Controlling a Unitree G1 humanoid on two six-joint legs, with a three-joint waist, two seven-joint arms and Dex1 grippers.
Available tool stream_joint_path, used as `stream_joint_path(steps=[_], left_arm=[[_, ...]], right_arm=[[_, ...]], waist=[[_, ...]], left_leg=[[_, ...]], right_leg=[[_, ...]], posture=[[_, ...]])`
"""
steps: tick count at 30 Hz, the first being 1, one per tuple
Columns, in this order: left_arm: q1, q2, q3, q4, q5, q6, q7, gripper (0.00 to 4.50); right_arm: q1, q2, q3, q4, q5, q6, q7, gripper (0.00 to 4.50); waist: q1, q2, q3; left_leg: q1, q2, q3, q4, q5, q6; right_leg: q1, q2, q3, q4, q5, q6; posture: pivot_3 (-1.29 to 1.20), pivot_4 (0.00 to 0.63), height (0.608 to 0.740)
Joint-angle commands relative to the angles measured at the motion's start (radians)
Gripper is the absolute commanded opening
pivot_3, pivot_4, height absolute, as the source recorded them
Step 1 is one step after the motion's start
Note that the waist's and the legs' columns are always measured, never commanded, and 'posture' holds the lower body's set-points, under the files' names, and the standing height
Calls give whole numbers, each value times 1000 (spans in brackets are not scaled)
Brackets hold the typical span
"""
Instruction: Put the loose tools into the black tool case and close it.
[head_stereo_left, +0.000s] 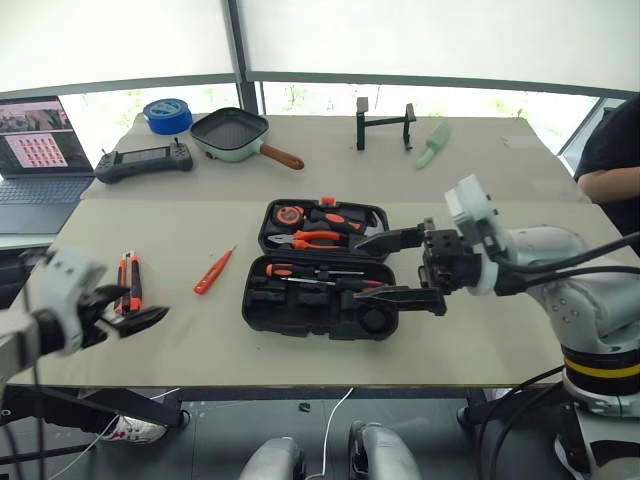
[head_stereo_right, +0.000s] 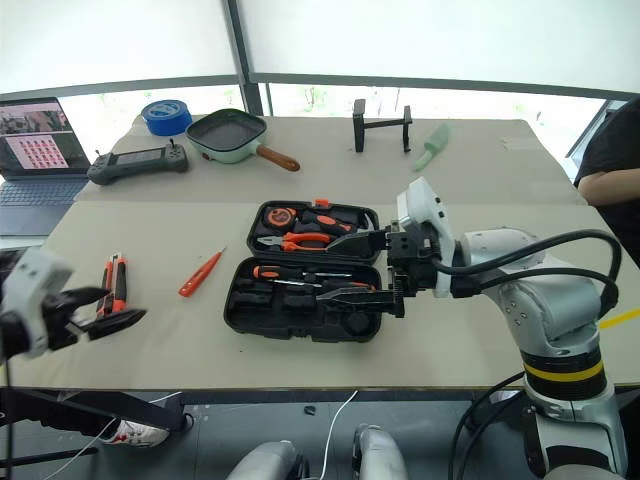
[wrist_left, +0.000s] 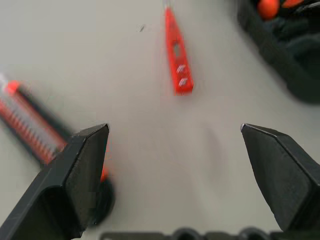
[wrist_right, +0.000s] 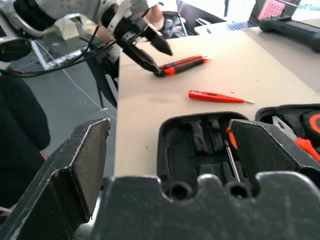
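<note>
We see both the left gripper (head_stereo_left: 135, 318) and right gripper (head_stereo_left: 398, 267) spread empty; the utility knife (wrist_left: 30, 127) (blurred, partly behind a finger) seems untouched.

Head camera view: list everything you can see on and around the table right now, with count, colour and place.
tool case: 1, black, open, table centre; pliers, tape measure and a black-and-orange screwdriver in its recesses
slim screwdriver: 1, all orange, on the table left of the case
utility knife: 1, orange and black, near the table's left edge
square pan: 1, green rim, brown handle, far side
tape roll: 1, blue, far left, beside the pan
handheld controller: 1, dark grey, far left
laptop: 1, open, beyond the table's left edge
stand: 1, black, far side
scraper-like tool: 1, pale green, far right
person's arm: 1, dark sleeve, right edge
left gripper: open, by the knife
right gripper: open, over the case's right end
</note>
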Motion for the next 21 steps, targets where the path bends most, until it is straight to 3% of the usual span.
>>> stream_joint_path(steps=[1,5,10,13,18,21], left_arm=[[-157,29,-207,119,73,24,28,4500],[-375,-15,-396,306,152,33,50,4500],[-509,-60,-580,515,266,-69,17,4500],[-535,-71,-617,591,308,-117,4,3778],[-559,-96,-595,662,322,-159,1,1980],[-592,-102,-521,686,293,-247,-12,807]], right_arm=[[13,-13,-22,-64,24,-18,-27,4459],[53,-13,-31,-102,18,-27,-73,4459],[110,-9,-64,-163,42,-13,-140,4459],[127,-23,-74,-177,48,-13,-159,4500],[144,-53,-85,-178,50,-25,-175,4500],[158,-77,-96,-178,49,-28,-178,4500]], waist=[[-9,0,0],[-21,0,0],[-30,-1,0],[-30,0,0],[-28,0,0],[-28,0,0]], left_leg=[[0,0,0,-1,0,0],[1,0,1,-6,0,0],[0,-1,3,-7,1,-1],[2,-1,4,-6,1,-1],[7,0,3,-6,2,-4],[7,1,2,-6,2,-4]], right_leg=[[0,0,-1,-1,0,0],[-2,1,-1,0,0,0],[-3,3,-4,0,0,0],[-2,1,-3,-1,0,0],[3,0,2,-1,0,0],[3,0,4,0,0,0]], posture=[[0,150,740],[0,150,740],[0,150,740],[0,150,740],[0,150,740],[0,150,740]])
